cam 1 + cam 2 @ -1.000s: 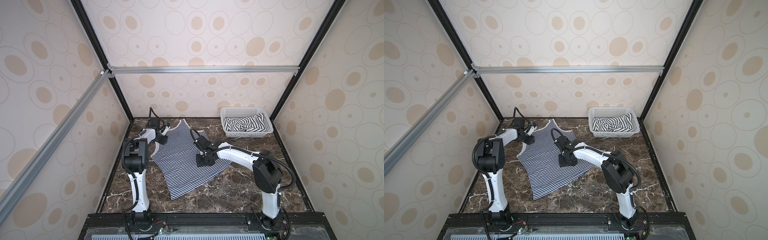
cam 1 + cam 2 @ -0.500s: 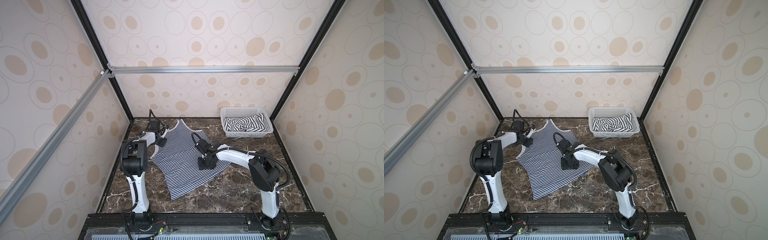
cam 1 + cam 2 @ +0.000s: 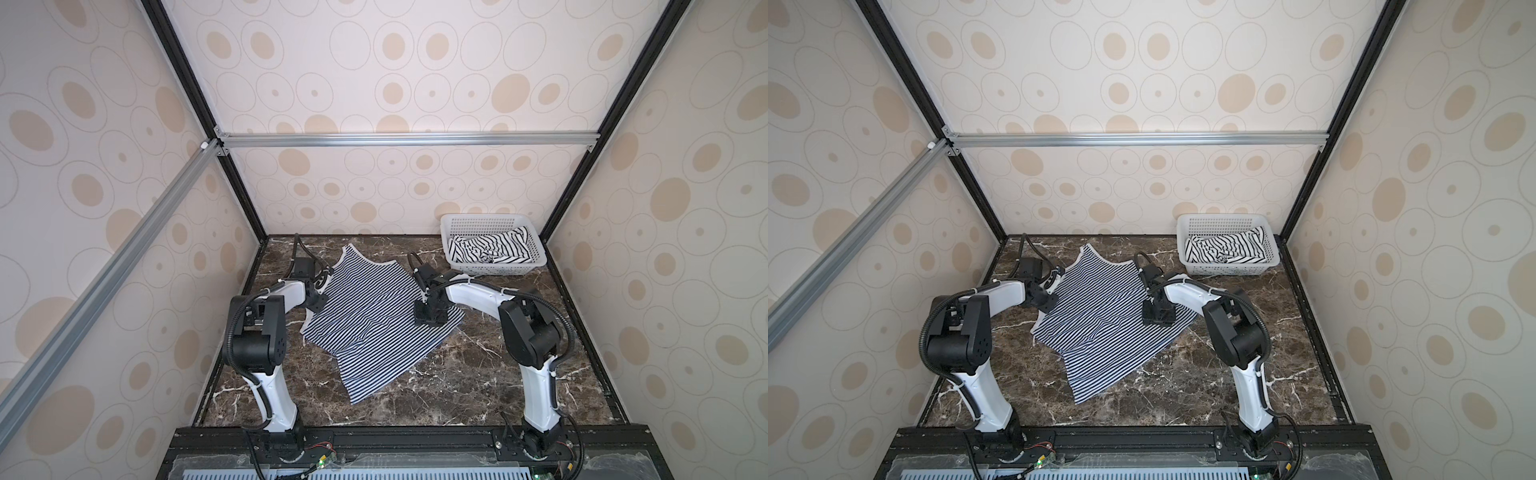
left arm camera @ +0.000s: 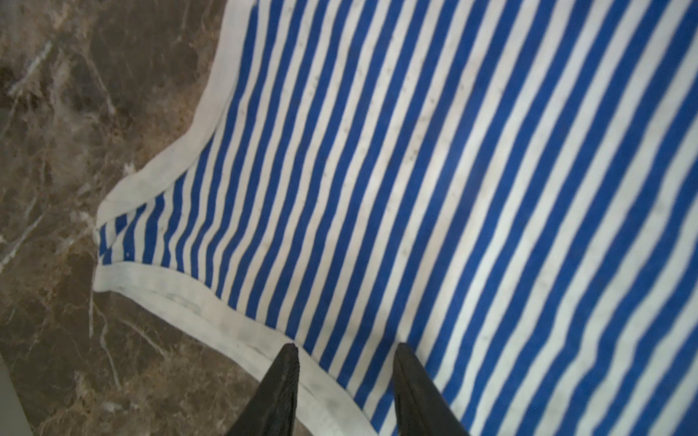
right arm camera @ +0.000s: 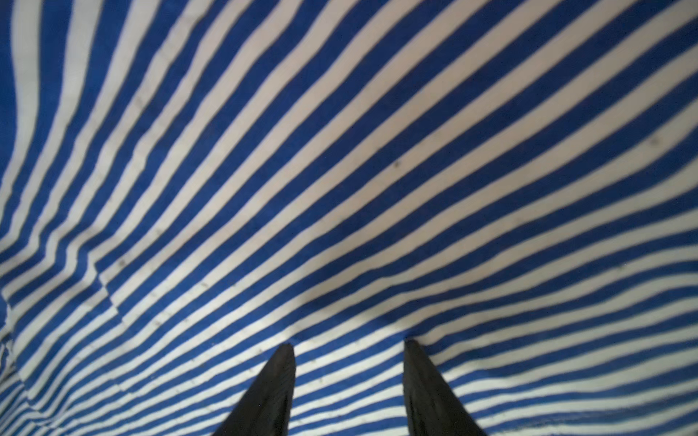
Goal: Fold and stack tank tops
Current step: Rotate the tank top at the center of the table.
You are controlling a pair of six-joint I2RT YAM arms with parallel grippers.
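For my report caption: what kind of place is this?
Probably a robot test cell: wallpapered panels on an aluminium frame enclose a marble-look tabletop, a left arm and a right arm.

Left arm (image 3: 289, 291) extended forward, left tool (image 4: 345, 349) jaws parted; right arm (image 3: 473, 296) extended forward, right tool (image 5: 349, 345) jaws parted

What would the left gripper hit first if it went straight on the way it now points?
The left gripper, jaws open, points at the narrow-striped tank top near its white edging; probably cloth first, though the gap is unclear.
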